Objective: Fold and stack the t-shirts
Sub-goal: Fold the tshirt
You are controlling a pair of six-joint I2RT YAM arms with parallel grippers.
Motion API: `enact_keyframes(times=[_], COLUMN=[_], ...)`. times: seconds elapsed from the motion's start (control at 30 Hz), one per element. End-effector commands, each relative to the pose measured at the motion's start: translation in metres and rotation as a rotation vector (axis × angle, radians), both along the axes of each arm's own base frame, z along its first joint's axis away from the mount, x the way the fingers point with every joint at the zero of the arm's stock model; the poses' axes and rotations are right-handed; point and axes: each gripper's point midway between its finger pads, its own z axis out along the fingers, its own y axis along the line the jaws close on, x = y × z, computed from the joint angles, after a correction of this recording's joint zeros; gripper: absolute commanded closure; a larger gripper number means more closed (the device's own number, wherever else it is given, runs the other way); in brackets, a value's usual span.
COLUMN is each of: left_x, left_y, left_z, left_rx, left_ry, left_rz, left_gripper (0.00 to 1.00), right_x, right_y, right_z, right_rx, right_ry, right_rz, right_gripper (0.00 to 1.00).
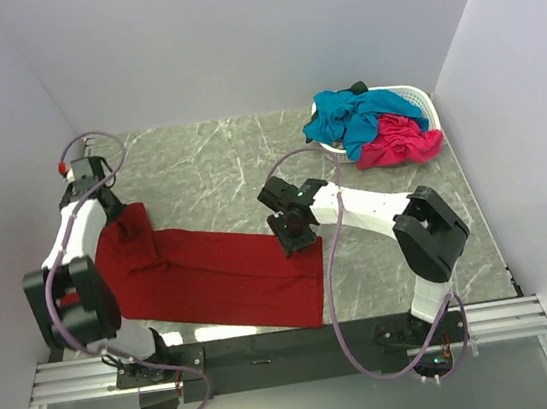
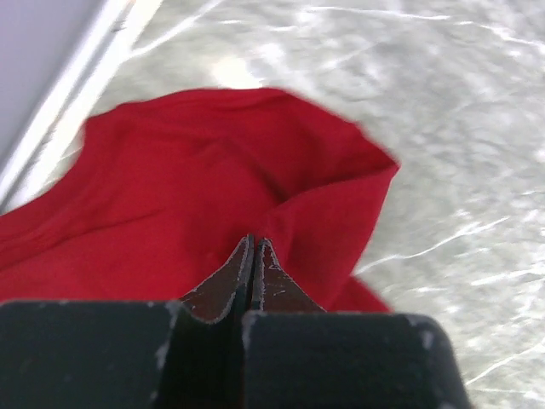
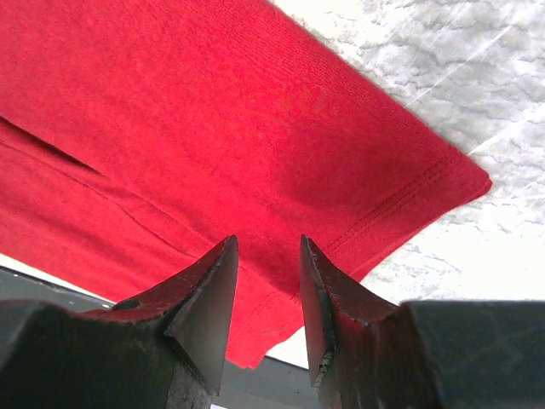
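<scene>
You see a dark red soft cloth t-shirt, plain all over, with neat rows of red stitches along its hem. It lies on a grey stone-look table top with thin white lines running through it. The white plastic basket with little holes has a plain teal-blue cloth shirt and a plain hot pink cloth shirt. Your left arm and right arm are white and black, with pale purple cables. The left gripper and right gripper are black.
</scene>
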Motion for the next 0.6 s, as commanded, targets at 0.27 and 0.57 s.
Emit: enact_keyframes(times=[0.27, 0.57], left_x=[-0.071, -0.114], left_y=[0.042, 0.058], left_z=[0.015, 0.019], left_rx=[0.133, 0.149], left_ry=[0.04, 0.045], left_rz=[0.164, 0.291], left_gripper=[0.99, 0.99], right_x=[0.018, 0.026], right_y=[0.013, 0.02], right_z=[0.012, 0.018], right_rx=[0.009, 0.007], right_ry=[-0.038, -0.049], right_rz=[0.052, 0.08], right_gripper=[0.58, 0.58])
